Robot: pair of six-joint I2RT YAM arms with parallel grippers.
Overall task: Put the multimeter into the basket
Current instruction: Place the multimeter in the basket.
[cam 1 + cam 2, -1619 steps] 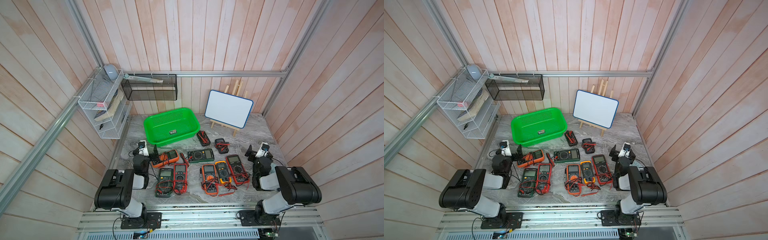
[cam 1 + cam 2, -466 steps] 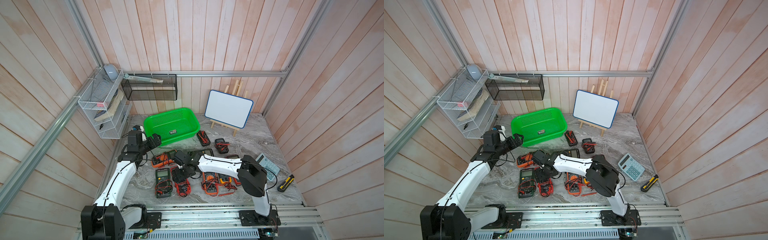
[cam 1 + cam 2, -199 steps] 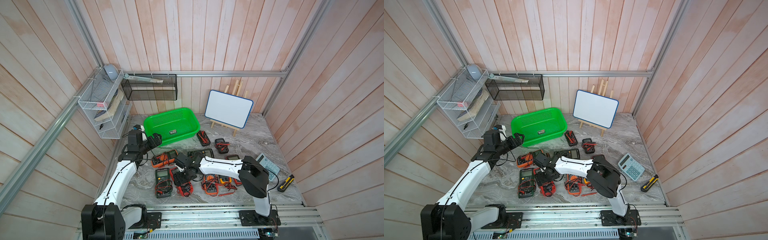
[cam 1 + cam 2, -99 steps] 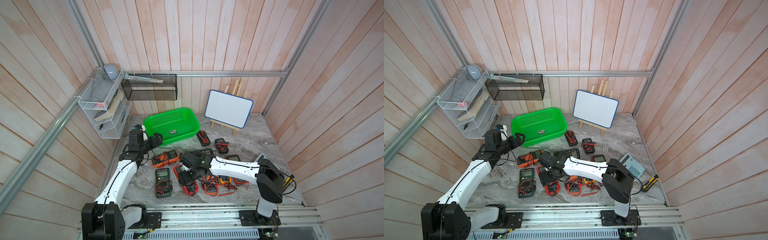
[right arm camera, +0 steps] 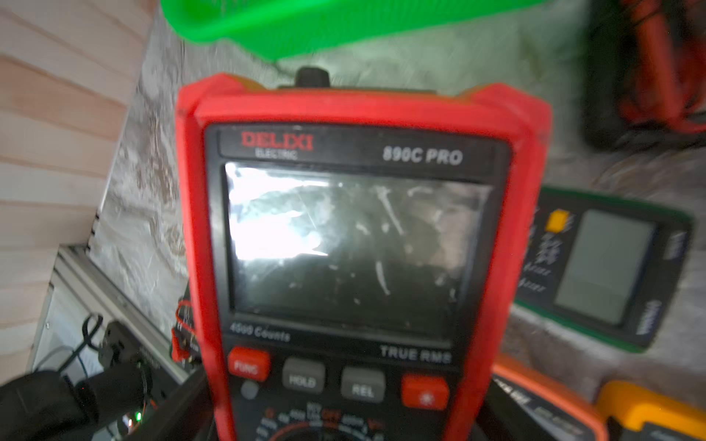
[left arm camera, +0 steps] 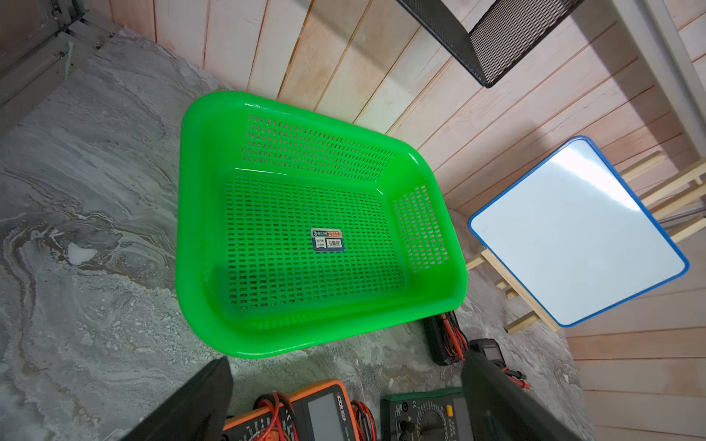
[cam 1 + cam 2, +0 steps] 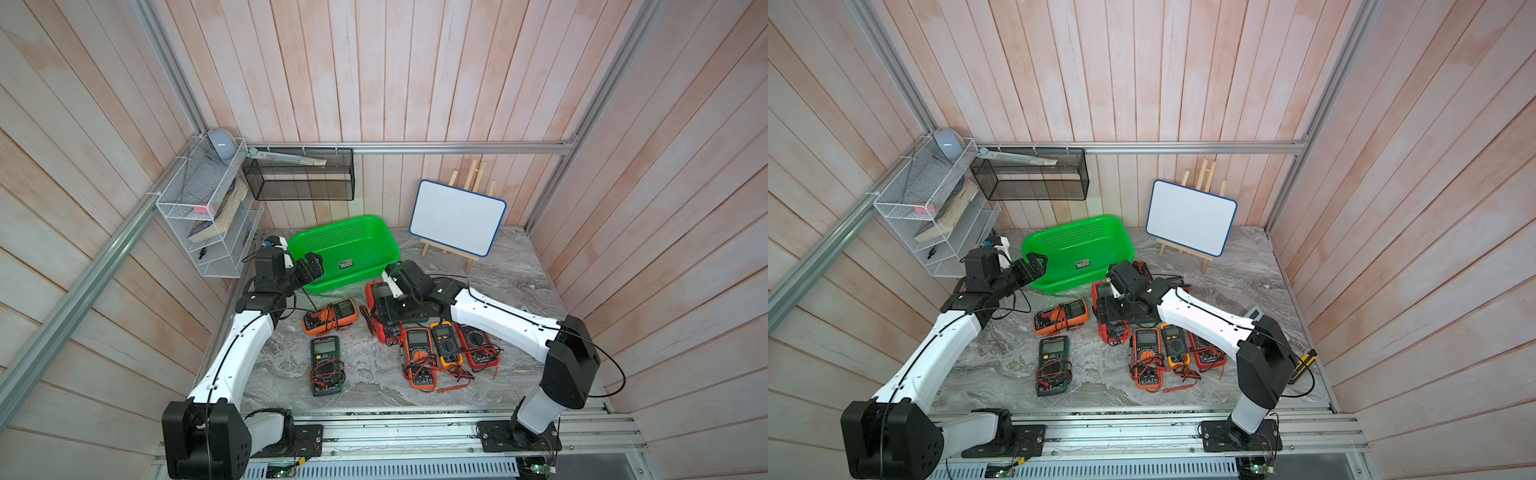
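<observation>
Right pincer (image 7: 392, 309) is clamped across the lower body of the red multimeter (image 5: 351, 248), apparently clear of the tabletop (image 7: 365, 376). Long axis, display end leading, points at the basket (image 6: 313, 340), whose near rim lies just ahead. Left pincer (image 7: 312, 266) is wide and empty at the basket's corner.

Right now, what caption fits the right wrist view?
Right gripper clamps a red multimeter, screen facing the camera, basket ahead; a green meter lies on the table.

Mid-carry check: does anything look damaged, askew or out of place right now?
The red-cased digital multimeter clamped in the right gripper shows a streaked, scuffed-looking screen; it may be wrinkled film or glare. The bright green perforated plastic basket looks undamaged, holding only its sticker.
</observation>
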